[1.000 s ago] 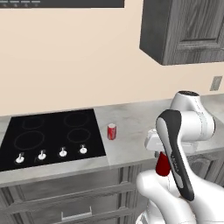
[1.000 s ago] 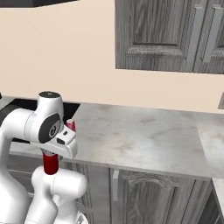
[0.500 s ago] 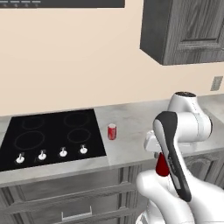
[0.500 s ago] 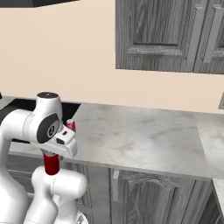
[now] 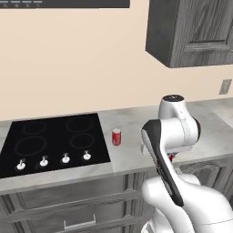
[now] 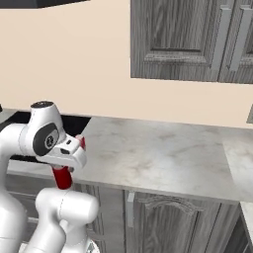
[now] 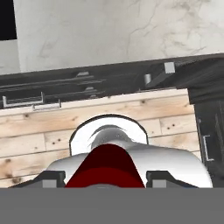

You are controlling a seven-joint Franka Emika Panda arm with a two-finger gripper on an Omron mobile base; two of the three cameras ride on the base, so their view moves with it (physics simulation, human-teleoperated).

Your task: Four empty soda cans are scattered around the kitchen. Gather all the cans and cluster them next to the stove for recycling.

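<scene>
My gripper (image 6: 62, 174) is shut on a red soda can (image 6: 62, 178), held slightly tilted at about the level of the counter's front edge, in front of the cabinets. In the hand view the held can (image 7: 105, 168) sits between the fingertips (image 7: 51, 179) over the plank floor. From the left, a sliver of this can (image 5: 171, 157) shows behind my arm. Another soda can (image 5: 116, 136) stands upright on the counter just right of the black stove (image 5: 50, 141), up and to the left of my gripper.
The grey marble counter (image 6: 158, 158) runs to the right with bare room. Dark cabinet fronts and drawers (image 5: 68, 205) lie below it, wall cabinets (image 6: 188, 39) above. A wall socket (image 5: 224, 86) is at the far right.
The arm has turned slightly to the left with the can still in the gripper. The can on the counter has not moved.
</scene>
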